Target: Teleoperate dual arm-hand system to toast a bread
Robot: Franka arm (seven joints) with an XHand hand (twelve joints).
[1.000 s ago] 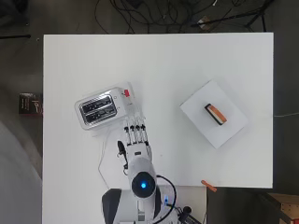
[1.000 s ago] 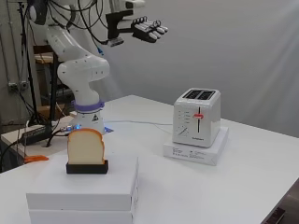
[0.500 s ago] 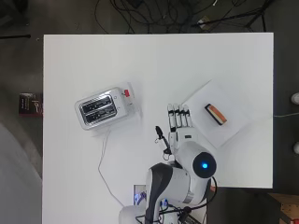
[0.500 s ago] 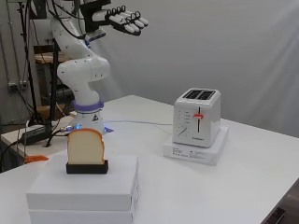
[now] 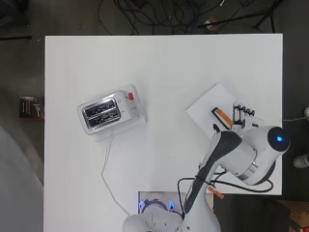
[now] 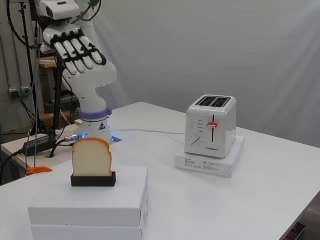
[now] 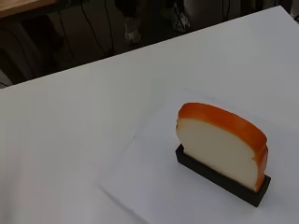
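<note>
White arm (image 5: 231,154) of smooth, rounded glossy segments; dark grey band along one link in the overhead view; blue indicator light on the round end cap near the wrist; black cables (image 5: 227,181) looping beneath the forearm and down towards the base; base (image 6: 94,125) ringed by a lilac collar with small blue lights at its foot; hand (image 6: 75,52) with white finger segments separated by black joints and black edging, seen in the side view; fingertips (image 5: 243,109) showing in the overhead view as a row of small white and black tips; pale grey housing above the wrist in the side view.
</note>
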